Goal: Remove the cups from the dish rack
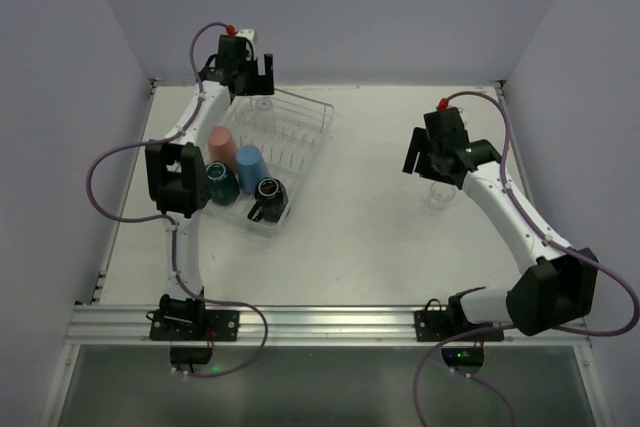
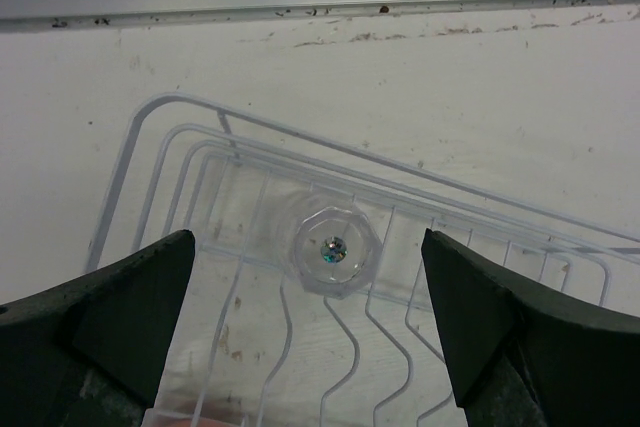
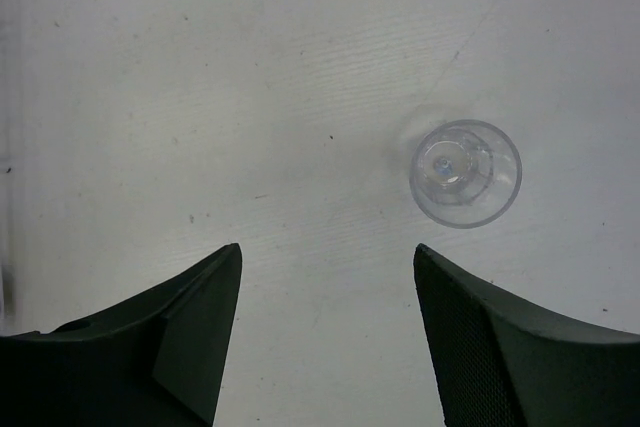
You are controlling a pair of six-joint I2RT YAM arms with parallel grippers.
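Worktop (image 1: 370, 207) carries the dish rack (image 1: 297, 142) on the left side. Unloading is underway, by the look of it. One clear glass (image 3: 465, 173) already stands out on the worktop at the right, just beyond the right gripper (image 3: 328, 249), whose jaws are wide and empty.

Step in hand: the left gripper (image 2: 307, 245) hovers over the rack's far end, jaws wide, bracketing a second clear glass (image 2: 333, 247) sitting base-up among the prongs. Next move likely calls for a straight descent, closing on the glass, then lifting clear of the prongs.

Only the top view shows the near end: salmon-pink tumbler (image 1: 221, 141), light-blue tumbler (image 1: 249, 161), dark teal mug (image 1: 221, 184), black mug (image 1: 267, 197). Only the left wrist view shows the glass centred between the jaws.
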